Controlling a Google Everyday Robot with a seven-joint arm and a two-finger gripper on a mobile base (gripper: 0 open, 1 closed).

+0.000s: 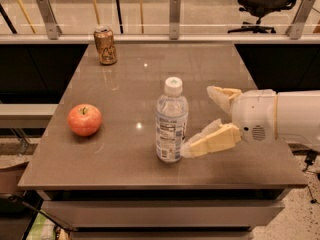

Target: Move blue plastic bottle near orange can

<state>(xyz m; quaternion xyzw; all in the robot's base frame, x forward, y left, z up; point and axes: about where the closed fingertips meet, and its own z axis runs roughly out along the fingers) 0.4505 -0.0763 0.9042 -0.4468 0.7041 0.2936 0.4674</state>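
The blue plastic bottle (171, 120), clear with a white cap and a printed label, stands upright near the middle front of the brown table (210, 69). The orange can (105, 45) stands upright at the table's far left corner. My gripper (197, 121) comes in from the right, open, right beside the bottle. Its near fingertip (189, 149) is at the bottle's lower right side; its far finger (220, 95) is still apart from the bottle.
A red-orange apple (84, 119) lies on the left side of the table. A railing with glass panels (173, 14) runs behind the table. An office chair (265, 4) stands at the back right. The table's front edge is close below the bottle.
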